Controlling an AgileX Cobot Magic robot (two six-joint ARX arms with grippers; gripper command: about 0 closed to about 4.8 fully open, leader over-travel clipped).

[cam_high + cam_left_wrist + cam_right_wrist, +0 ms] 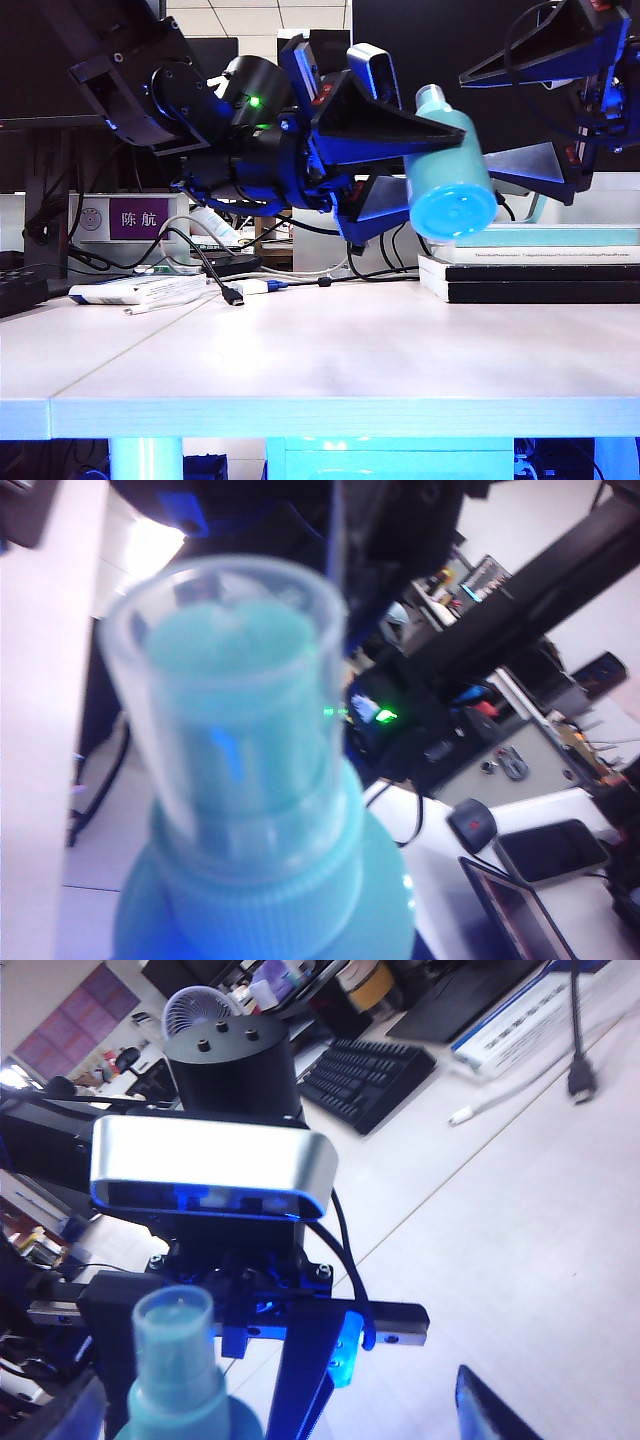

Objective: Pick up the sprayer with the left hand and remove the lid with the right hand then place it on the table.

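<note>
The smooth teal plastic sprayer (452, 172), a cylinder still capped by its translucent pale lid (228, 680), hangs tilted above the pale wood-grain table (320, 360), clamped between the left hand's (425, 165) black wedge fingers, while the right hand (560, 115) hovers just beside it, jaws spread wide and empty.

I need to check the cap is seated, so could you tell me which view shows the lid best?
The left wrist view: the lid fills the frame, still on the sprayer. The right wrist view shows it smaller; the exterior view shows it whole but small.
</note>
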